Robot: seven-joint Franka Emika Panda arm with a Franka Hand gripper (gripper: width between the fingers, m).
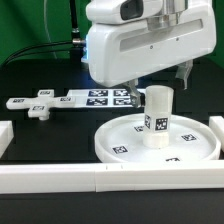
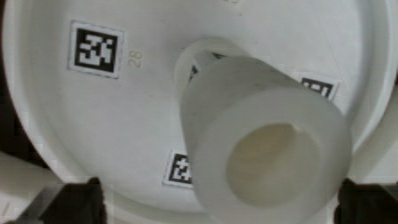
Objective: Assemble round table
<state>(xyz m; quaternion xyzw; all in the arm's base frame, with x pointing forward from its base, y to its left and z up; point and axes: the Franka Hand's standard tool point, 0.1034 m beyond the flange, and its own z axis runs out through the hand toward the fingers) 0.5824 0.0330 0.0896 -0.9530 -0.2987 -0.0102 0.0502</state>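
The large white rimmed disc [image 1: 120, 143] lies flat on the black table. The short cylinder leg [image 1: 157, 118] stands upright on its central hub. In the wrist view I look down on the disc [image 2: 107, 110] and along the leg [image 2: 267, 130] to its open top end. My gripper [image 1: 150, 90] hangs right over the leg's top. Its two black fingers [image 2: 75, 200] stand wide apart on either side of the leg's top end [image 2: 217, 200], and the jaws are open. The small flat base piece [image 1: 36, 105] lies at the exterior view's left, far from the gripper.
The marker board [image 1: 100, 97] lies behind the disc. A long white rail [image 1: 100, 181] runs along the front. Short rails stand at the exterior view's left [image 1: 5, 134] and right [image 1: 216, 127]. Black cables hang at the back.
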